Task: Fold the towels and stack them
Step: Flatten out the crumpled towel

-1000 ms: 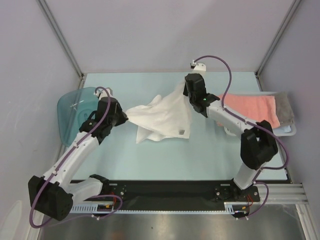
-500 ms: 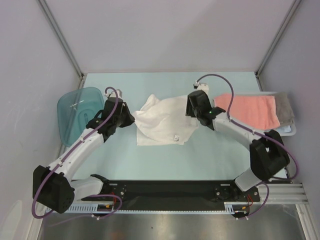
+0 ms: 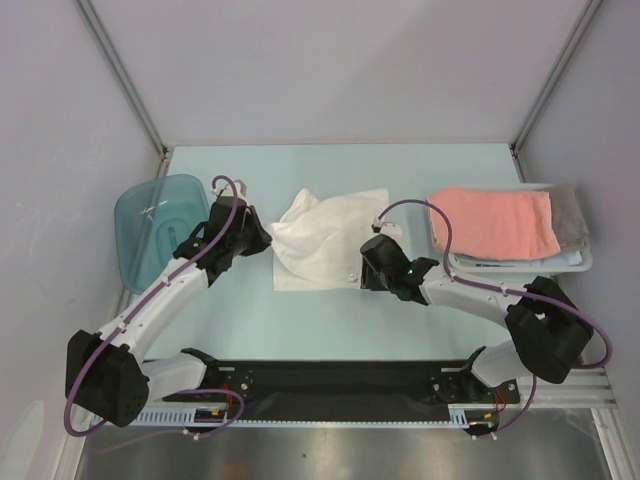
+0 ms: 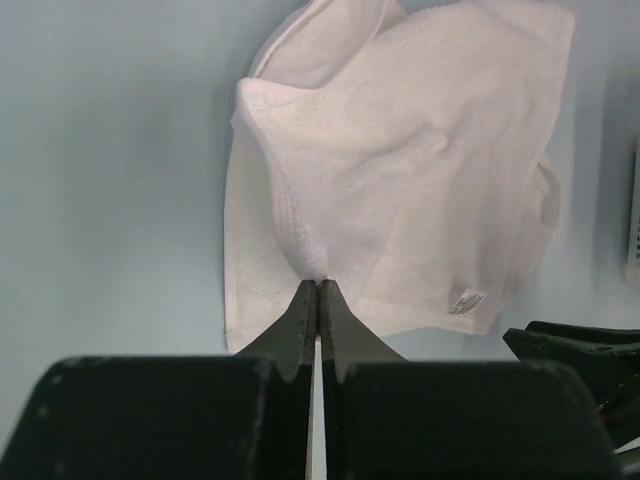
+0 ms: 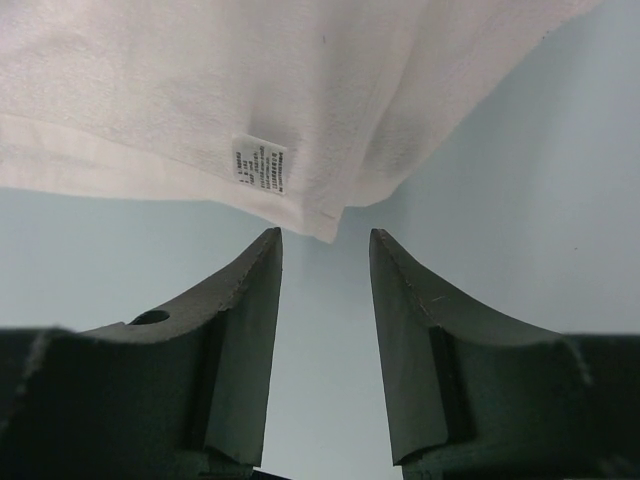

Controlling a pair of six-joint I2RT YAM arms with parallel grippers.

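white towel: crumpled flat, centre of table | left hand: pinched shut on a fold at its left side | right hand: jaws apart, empty, just short of its labelled near corner | count: 1 white; 1 pink towel over 1 grey towel, far right

— Where is there room around the white towel?
— Bare table lies behind it, and in front too, up to the right gripper just beside its near right corner.
— And sideways?
— The left gripper pinches its left edge, the blue tub beyond; the salmon-pink towel blocks the far right.
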